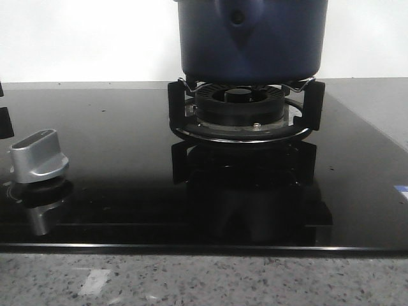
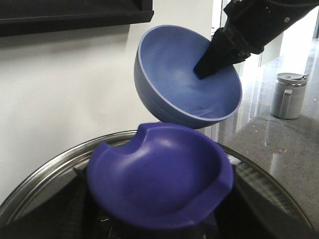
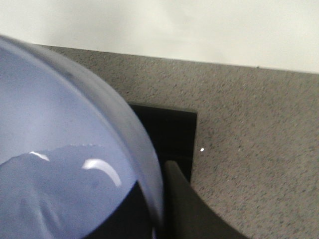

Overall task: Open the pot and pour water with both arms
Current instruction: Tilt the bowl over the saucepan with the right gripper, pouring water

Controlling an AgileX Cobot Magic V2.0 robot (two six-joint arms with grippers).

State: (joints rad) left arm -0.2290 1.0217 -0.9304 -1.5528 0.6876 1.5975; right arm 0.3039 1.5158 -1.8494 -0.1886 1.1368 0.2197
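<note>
— Navy-blue, the pot [image 1: 252,39]: where does it sit?
— On the black burner grate [image 1: 245,111] of the glass cooktop [image 1: 127,191], toward one o'clock in the front view; a silver knob [image 1: 39,155] lies at nine o'clock.
— And the right gripper [image 2: 212,63]?
— Its jaws are clamped on the rim of a lighter blue bowl [image 2: 187,74], one dark finger [image 2: 219,52] inside, the bowl tilted above a glass lid [image 2: 45,174] with a deep-blue knob [image 2: 159,181].
— The left gripper?
— Gripping that knob, its dark fingers showing on both sides. A grey canister [image 2: 289,94] stands well apart on the counter [image 2: 279,149].
</note>
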